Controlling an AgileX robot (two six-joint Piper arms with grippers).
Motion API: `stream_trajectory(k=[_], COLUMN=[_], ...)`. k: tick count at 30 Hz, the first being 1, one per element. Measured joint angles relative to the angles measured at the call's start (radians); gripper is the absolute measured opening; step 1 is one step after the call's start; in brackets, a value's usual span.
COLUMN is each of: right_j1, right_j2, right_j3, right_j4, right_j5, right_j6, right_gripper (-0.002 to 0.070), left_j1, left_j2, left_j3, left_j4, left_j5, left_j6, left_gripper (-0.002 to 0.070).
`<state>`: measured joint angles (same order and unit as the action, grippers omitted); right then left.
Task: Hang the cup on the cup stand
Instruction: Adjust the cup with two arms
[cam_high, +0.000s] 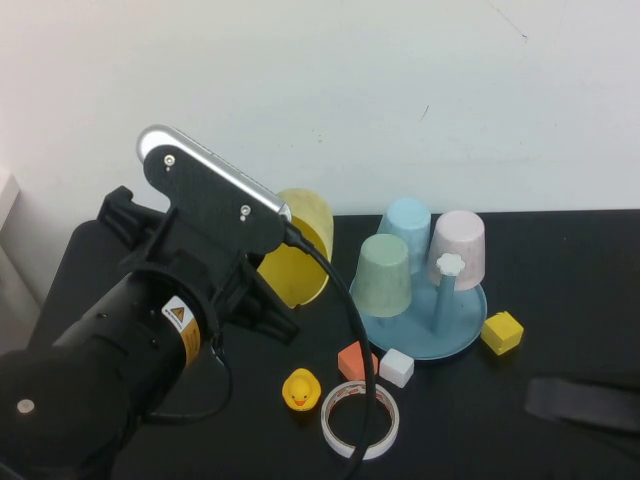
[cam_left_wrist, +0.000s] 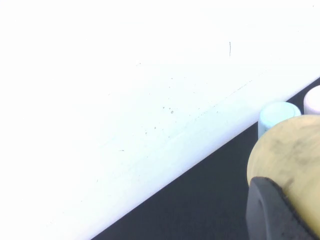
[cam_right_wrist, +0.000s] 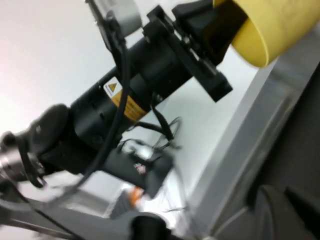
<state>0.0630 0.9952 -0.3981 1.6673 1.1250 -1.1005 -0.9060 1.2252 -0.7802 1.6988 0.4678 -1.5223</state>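
- Left gripper (cam_high: 268, 290), nearest the camera, clenched on cup (cam_high: 298, 250) wall near the rim; cup held aloft at 9 o'clock of stand (cam_high: 470, 325).
- Cup: judged light, thin, slippery; rim grip suits.
- Right gripper (cam_high: 545, 398), closed, empty, raised at 4 o'clock.

You're looking at a robot test bench in a lab: a black tabletop (cam_high: 560, 260) against a bare white wall (cam_high: 400, 90), with small toy props at about five o'clock, a rubber duck (cam_high: 300, 389) and coloured blocks (cam_high: 502, 331).
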Motion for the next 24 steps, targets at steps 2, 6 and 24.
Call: stream_trajectory(k=[2,6,24], right_j1=[0.018,0.082,0.262], right_j2=[0.069,0.198,0.531], right_j3=[-0.033,-0.117,-0.475], right_j4=[0.003,0.009,0.016], right_j5=[0.024,0.033,-0.186], right_j6=[0.044,0.185,0.517], right_gripper=[0.007,0.0346,0.0691], left_j1=[0.0,0.0,0.0], left_j2=[0.0,0.0,0.0], left_j3=[0.0,0.0,0.0], left_j4=[0.0,0.0,0.002], left_j5=[0.0,0.0,-0.025], left_j6=[0.0,0.004,0.121], left_gripper=[0.0011,0.0011,0.0011])
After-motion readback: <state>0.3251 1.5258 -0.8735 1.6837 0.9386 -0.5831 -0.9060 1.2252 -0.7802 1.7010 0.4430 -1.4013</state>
